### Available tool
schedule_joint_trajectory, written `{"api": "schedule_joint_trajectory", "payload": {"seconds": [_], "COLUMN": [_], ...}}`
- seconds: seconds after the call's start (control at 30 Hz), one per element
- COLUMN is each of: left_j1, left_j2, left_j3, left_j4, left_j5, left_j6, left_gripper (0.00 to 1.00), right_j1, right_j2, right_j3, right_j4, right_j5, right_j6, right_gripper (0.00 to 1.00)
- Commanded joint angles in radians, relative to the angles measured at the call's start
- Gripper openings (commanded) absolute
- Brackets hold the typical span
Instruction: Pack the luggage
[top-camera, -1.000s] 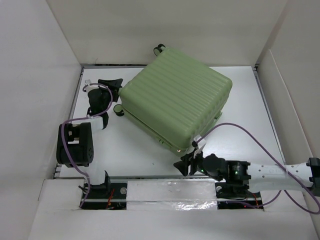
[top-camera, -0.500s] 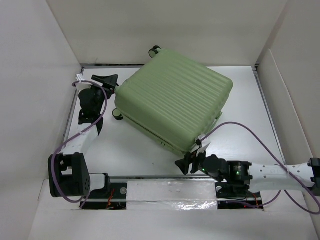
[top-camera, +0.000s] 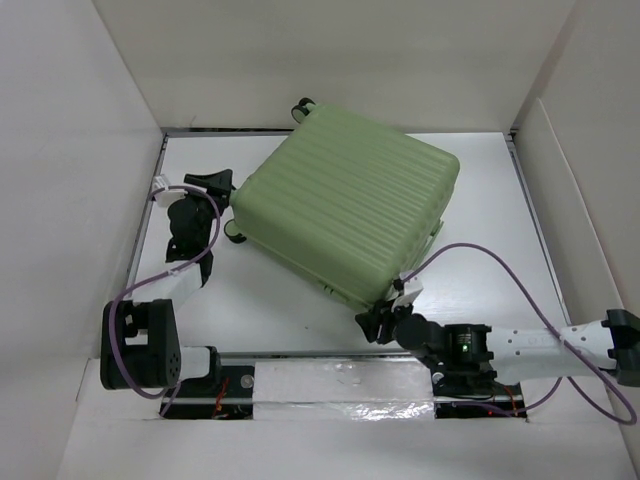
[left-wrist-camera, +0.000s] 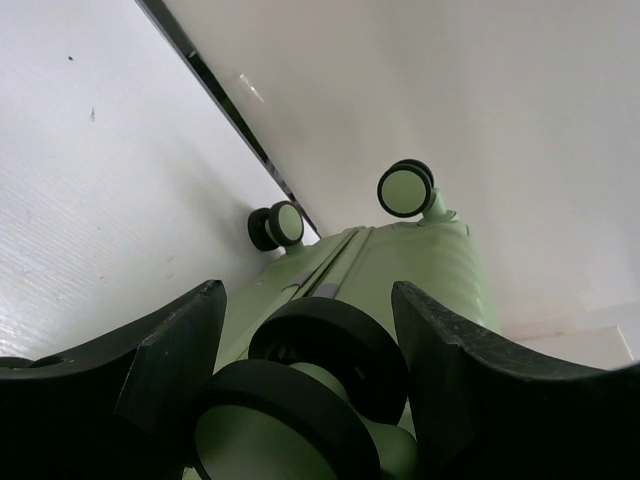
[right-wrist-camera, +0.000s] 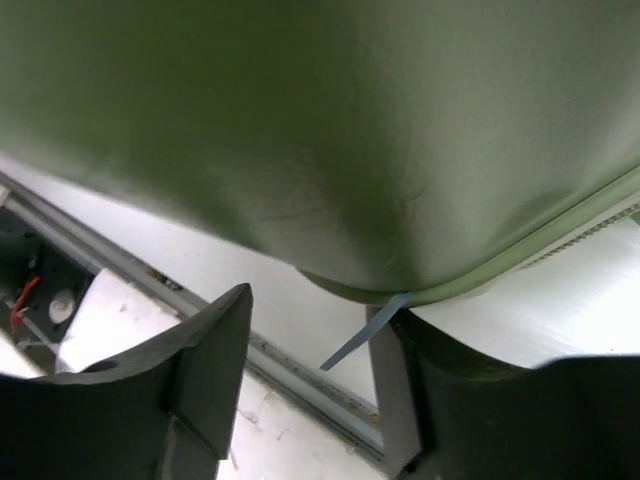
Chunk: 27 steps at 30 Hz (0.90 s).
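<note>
The luggage (top-camera: 345, 205) is big and green, with lines all over its top. It is shut and lies flat on the white desk (top-camera: 500, 200). It sits in the middle, more to the far side, and is turned a bit so one corner points to the near side.

The left gripper (top-camera: 212, 182) is at the left corner of the luggage. In the left wrist view its two fingers (left-wrist-camera: 170, 350) are wide apart. A black wheel (left-wrist-camera: 330, 340) of the luggage sits between them. I cannot tell if the fingers touch it. A second wheel (left-wrist-camera: 406, 189) and a third wheel (left-wrist-camera: 278, 225) stick out farther away, by the far wall (left-wrist-camera: 420, 90).

The right gripper (top-camera: 378, 322) is at the near corner of the luggage. In the right wrist view its fingers (right-wrist-camera: 205, 350) are wide apart too. The green corner fills the view right above them. A thin blue strip (right-wrist-camera: 360, 340) pokes out from the edge of the luggage, between the fingers.

A purple cable (top-camera: 480, 255) loops over the desk from the right gripper to the right.
</note>
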Motion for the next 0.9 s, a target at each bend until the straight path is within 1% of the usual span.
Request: {"api": "schedule_joint_trajectory", "payload": {"seconds": [0.0, 0.07, 0.17, 0.2, 0.27, 0.37, 0.43, 0.5, 0.57, 0.6, 0.63, 0.7, 0.73, 0.77, 0.8, 0.83, 0.87], "left_j1": [-0.032, -0.032, -0.032, -0.054, -0.082, -0.143, -0.186, -0.213, -0.223, -0.223, -0.223, -0.223, -0.223, -0.223, -0.223, -0.223, -0.223], "left_j2": [-0.065, -0.056, -0.06, -0.077, -0.099, -0.151, -0.207, -0.275, -0.321, -0.367, -0.391, -0.437, -0.445, -0.451, -0.458, -0.464, -0.47], "left_j3": [-0.043, -0.062, -0.106, -0.129, -0.154, -0.212, -0.264, -0.318, -0.355, -0.388, -0.399, -0.421, -0.438, -0.445, -0.453, -0.467, -0.473], "left_j4": [0.116, 0.148, 0.168, 0.171, 0.17, 0.168, 0.164, 0.142, 0.119, 0.115, 0.095, 0.088, 0.093, 0.099, 0.104, 0.113, 0.115], "left_j5": [0.016, 0.023, 0.014, 0.01, -0.018, -0.041, -0.042, -0.046, -0.027, -0.023, -0.016, 0.025, 0.037, 0.062, 0.074, 0.086, 0.099], "left_j6": [0.048, 0.038, 0.034, 0.038, 0.049, 0.067, 0.087, 0.103, 0.115, 0.118, 0.121, 0.127, 0.124, 0.121, 0.115, 0.112, 0.11], "left_gripper": [0.0, 0.0, 0.0, 0.0, 0.0, 0.0, 0.0, 0.0, 0.0, 0.0, 0.0, 0.0, 0.0, 0.0, 0.0, 0.0, 0.0], "right_j1": [-0.013, -0.013, -0.013, -0.013, -0.031, -0.031, -0.031, -0.031, -0.031, -0.031, -0.031, -0.04, -0.041, -0.022, 0.004, 0.062, 0.082], "right_j2": [0.04, 0.068, 0.079, 0.069, 0.048, -0.041, -0.131, -0.188, -0.25, -0.256, -0.25, -0.115, -0.036, 0.137, 0.213, 0.277, 0.325], "right_j3": [0.001, -0.007, 0.025, 0.035, 0.061, 0.068, 0.067, 0.061, 0.045, 0.026, 0.01, -0.014, 0.028, 0.076, 0.129, 0.241, 0.292], "right_j4": [0.063, 0.115, 0.091, 0.079, 0.037, -0.004, -0.084, -0.138, -0.15, -0.127, 0.0, 0.188, 0.272, 0.273, 0.25, 0.155, 0.096], "right_j5": [0.15, 0.215, 0.312, 0.329, 0.369, 0.381, 0.358, 0.329, 0.236, 0.201, 0.092, -0.032, -0.113, -0.123, -0.102, -0.041, 0.061], "right_j6": [0.015, 0.018, 0.004, -0.01, -0.031, -0.099, -0.136, -0.169, -0.197, -0.22, -0.234, -0.257, -0.255, -0.255, -0.257, -0.257, -0.251], "right_gripper": [0.48, 0.42, 0.3, 0.25, 0.19, 0.08, 0.01, 0.0, 0.0, 0.0, 0.0, 0.0, 0.0, 0.0, 0.0, 0.0, 0.0]}}
